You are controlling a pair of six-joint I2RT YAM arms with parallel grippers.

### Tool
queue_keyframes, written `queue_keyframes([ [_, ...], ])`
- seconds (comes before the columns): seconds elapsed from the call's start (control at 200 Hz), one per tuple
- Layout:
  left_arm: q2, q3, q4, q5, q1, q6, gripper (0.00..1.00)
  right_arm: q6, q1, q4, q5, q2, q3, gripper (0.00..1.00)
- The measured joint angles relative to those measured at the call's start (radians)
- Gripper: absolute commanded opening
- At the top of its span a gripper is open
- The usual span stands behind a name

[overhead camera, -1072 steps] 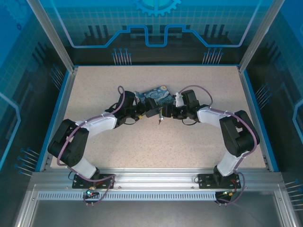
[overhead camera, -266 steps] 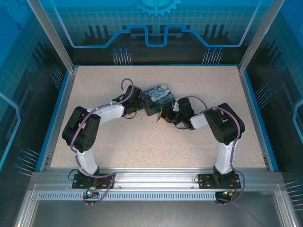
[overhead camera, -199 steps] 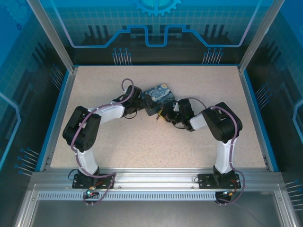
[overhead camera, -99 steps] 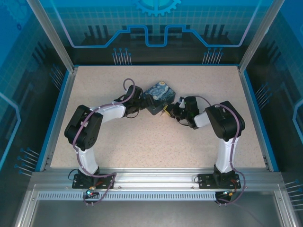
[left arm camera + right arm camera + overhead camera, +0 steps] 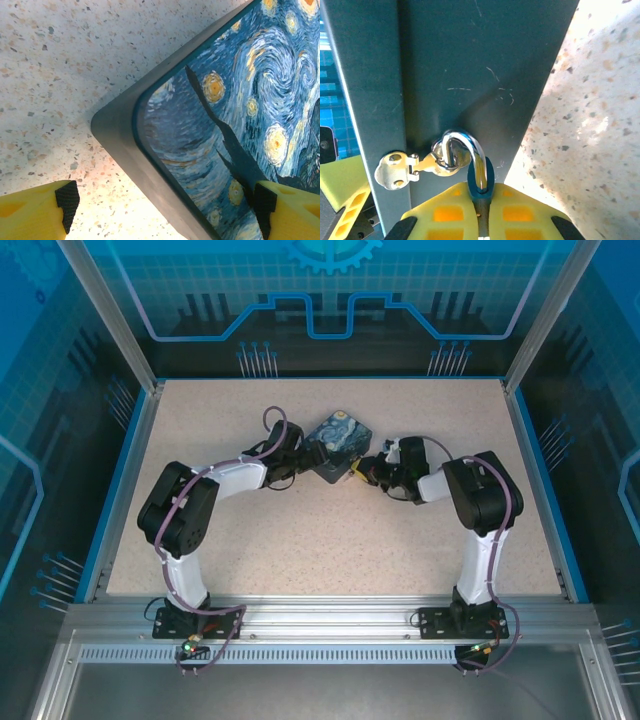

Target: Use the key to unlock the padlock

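Top view: dark rectangular box with a swirling blue-and-yellow night-sky top (image 5: 338, 438) lies on the speckled beige surface (image 5: 300, 540), centre, towards the far side. Left tool (image 5: 305, 454) is at its left side, right tool (image 5: 362, 470) at its near-right side. Left wrist view: left tool (image 5: 165, 202) is open, its yellow, black-tipped fingers (image 5: 67, 200) spread wide with a corner of the box between them. Right wrist view: small padlock with a silver shackle and blue body (image 5: 480, 172) is hooked through a silver hasp (image 5: 400, 170) on the box's dark side. Right tool (image 5: 480, 212) is closed on the padlock's blue body.
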Motion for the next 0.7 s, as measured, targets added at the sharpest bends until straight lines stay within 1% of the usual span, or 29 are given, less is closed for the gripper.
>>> queue_keyframes([
  [0.155,0.002,0.000,0.002,0.010,-0.001,0.000,0.89,0.024,-0.013,0.043,-0.014,0.002,-0.021,0.00],
  [0.345,0.002,0.000,0.004,0.013,-0.001,0.000,0.88,0.113,-0.013,0.187,-0.034,0.063,-0.034,0.00],
  [0.42,0.002,0.000,0.004,0.013,-0.001,0.000,0.88,0.128,-0.016,0.206,-0.050,0.076,-0.025,0.00],
  [0.455,0.002,0.000,0.004,0.013,-0.001,0.000,0.87,0.124,-0.018,0.187,-0.058,0.077,-0.013,0.00],
  [0.52,0.002,0.000,0.005,0.013,-0.001,0.000,0.87,0.091,-0.022,0.100,-0.068,0.077,0.035,0.00],
  [0.615,0.003,0.000,0.007,0.013,-0.001,0.000,0.87,-0.007,-0.031,-0.092,-0.064,0.068,0.129,0.00],
  [0.7,0.005,0.002,0.009,0.013,-0.001,0.000,0.87,-0.131,-0.047,-0.320,-0.037,0.051,0.233,0.00],
])
